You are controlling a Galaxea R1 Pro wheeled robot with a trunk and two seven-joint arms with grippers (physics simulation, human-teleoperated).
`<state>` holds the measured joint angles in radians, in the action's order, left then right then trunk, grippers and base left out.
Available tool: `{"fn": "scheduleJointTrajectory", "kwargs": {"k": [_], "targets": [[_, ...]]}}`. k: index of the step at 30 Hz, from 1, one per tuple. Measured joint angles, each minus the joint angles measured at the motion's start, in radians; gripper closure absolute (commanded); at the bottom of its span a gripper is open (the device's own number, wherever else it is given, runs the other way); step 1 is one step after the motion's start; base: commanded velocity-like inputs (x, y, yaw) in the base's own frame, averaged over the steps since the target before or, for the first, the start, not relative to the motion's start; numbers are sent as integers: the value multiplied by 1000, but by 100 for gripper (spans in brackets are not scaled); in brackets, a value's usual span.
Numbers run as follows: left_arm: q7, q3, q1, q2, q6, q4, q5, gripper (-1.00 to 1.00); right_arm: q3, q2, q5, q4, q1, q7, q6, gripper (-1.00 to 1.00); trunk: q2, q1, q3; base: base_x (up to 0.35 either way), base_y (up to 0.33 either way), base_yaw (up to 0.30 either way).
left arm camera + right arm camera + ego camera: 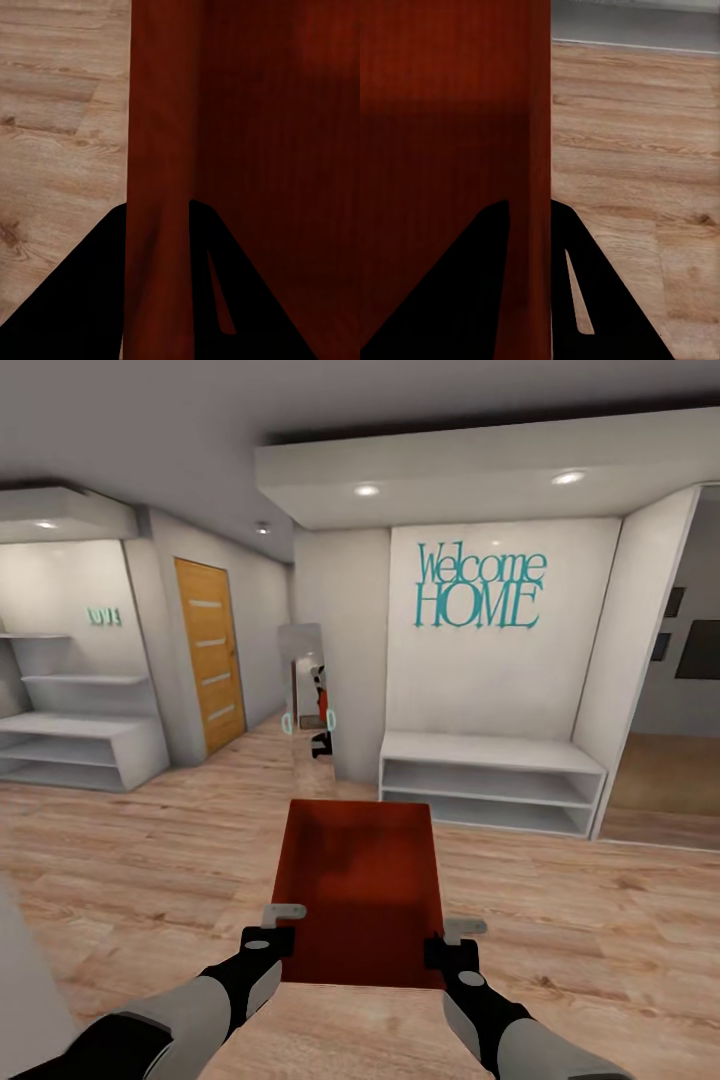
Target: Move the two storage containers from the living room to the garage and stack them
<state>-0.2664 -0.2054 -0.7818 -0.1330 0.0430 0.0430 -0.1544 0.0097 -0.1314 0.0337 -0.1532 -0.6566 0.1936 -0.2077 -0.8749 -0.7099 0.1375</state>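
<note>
Red-orange, lidless rectangular storage container [360, 890] sits low centre in the head view, carried between both arms above light wood plank flooring [600, 920]. Left tool [272, 928] is on the container's left wall, right tool [452, 942] on its right wall, both near the end closest to the robot. Ahead: white wall with teal "Welcome HOME" lettering [480, 588] over a low white open shelf unit [490, 780]. An orange-brown wooden door [212, 655] stands to the left, with white stepped shelves [70, 730] further left.

Left wrist view: the left tool [157, 281] has its two dark fingers [82, 292] either side of the container's side wall [157, 150], closed down onto it. Wood planks run alongside.

Right wrist view: same arrangement. The right tool [531, 281] is pinched on the container wall [536, 112], one finger [465, 285] inside, the other outside. Plank floor lies beyond, a grey skirting strip [637, 26] at its far edge.
</note>
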Motion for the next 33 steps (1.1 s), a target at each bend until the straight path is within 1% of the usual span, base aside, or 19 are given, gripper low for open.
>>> {"fn": "scheduleJointTrajectory", "kwargs": {"k": [17, 33], "targets": [[0, -1, 0, 0, 0, 0, 0, 100, -1, 0, 0, 1, 0, 0, -1, 100, 0, 0, 0, 325, 0, 13], [0, 0, 0, 0, 0, 0, 0, 100, 0, 0, 0, 0, 0, 0, 0, 100, 0, 0, 0, 325, 0, 254]]}}
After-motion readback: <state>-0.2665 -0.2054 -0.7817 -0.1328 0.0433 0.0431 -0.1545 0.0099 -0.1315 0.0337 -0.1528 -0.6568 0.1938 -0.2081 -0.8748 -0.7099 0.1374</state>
